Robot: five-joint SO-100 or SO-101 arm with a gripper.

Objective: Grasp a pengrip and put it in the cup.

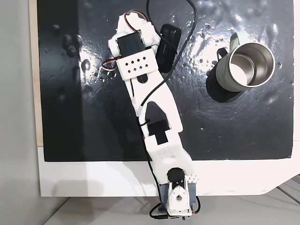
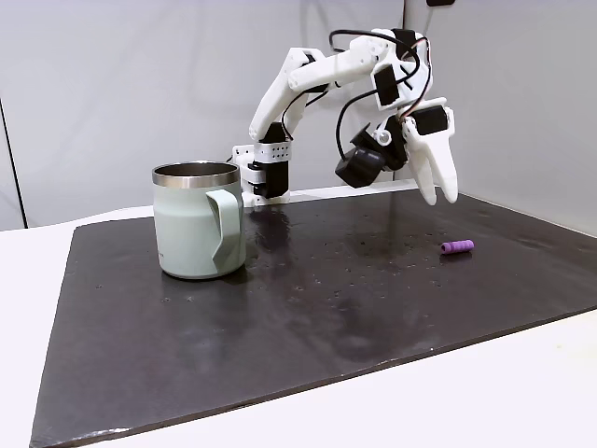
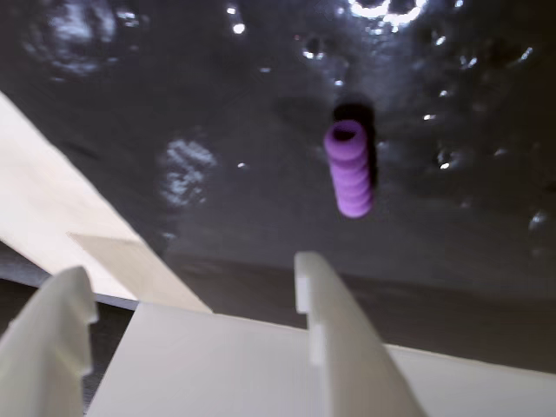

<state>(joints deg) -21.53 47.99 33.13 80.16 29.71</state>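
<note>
One pengrip only, lying on its side on the black mat, well apart from the cup and toward the right edge in a fixed view. Seen end-on from the wrist as a ribbed purple tube with its open end up in the frame, resting flat ahead of the fingertips, untouched. Gripper hanging above the mat, nearer the pengrip than the cup, tips pointing down; jaws spread apart with bare mat between them and nothing pinched, clear in the wrist view. Cup upright on the mat, steel rim open upward, handle turned toward the camera in a fixed view. Nothing lying between cup and pengrip. White arm stretched over the mat from its base at the table edge, covering the pengrip's spot from above. Black cables looping near the wrist.
</note>
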